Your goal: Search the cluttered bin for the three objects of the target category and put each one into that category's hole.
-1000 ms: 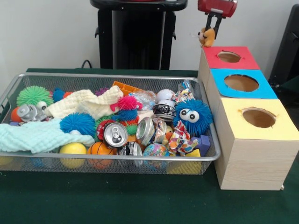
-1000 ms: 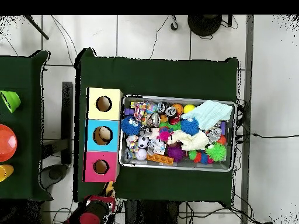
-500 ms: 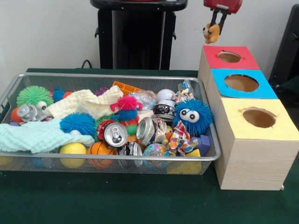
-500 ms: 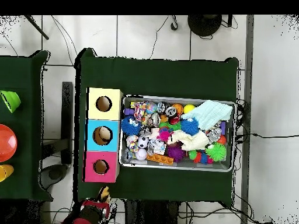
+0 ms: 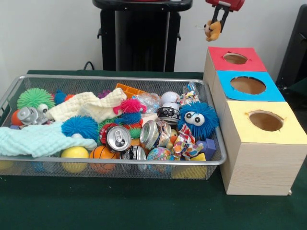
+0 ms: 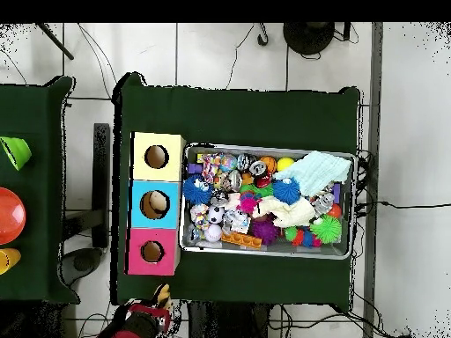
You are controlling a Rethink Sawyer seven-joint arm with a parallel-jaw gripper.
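My claw (image 5: 214, 25) is clamped on a small plush toy (image 5: 212, 30) short of the red hole (image 5: 235, 58), so releasing now would miss it.

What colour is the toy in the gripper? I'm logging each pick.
Orange-tan, a small plush toy hanging from the gripper; the front view shows it best.

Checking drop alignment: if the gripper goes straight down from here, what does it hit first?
Probably not the red hole. The gripper, shut on a small orange plush toy, hangs beyond the red box's far edge, so it would likely meet the green table. Depth is uncertain.
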